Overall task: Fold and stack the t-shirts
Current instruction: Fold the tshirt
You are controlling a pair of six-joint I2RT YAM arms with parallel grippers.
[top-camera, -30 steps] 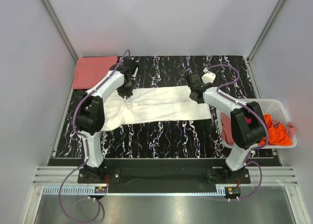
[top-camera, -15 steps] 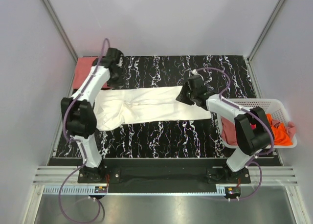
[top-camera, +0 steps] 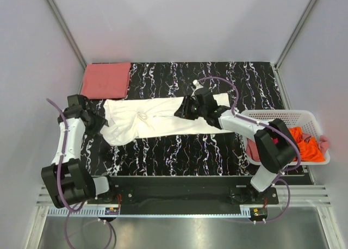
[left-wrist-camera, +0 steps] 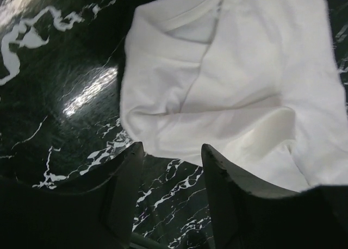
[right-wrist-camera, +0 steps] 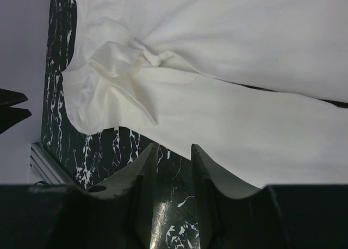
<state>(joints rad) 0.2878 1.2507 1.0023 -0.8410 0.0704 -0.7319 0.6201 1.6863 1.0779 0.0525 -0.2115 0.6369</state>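
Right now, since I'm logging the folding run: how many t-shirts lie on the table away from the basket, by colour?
Cream-white t-shirt: 1
Salmon-pink t-shirt: 1
Total: 2
The cloths in the basket are too bunched to count.

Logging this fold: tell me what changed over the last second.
The left gripper swung from the far edge of the cream-white t-shirt back to beside its left end. The right gripper slid left from the shirt's right end to over its middle. Both are open, holding nothing. The shirt, the folded salmon-pink t-shirt and the basket stayed put.
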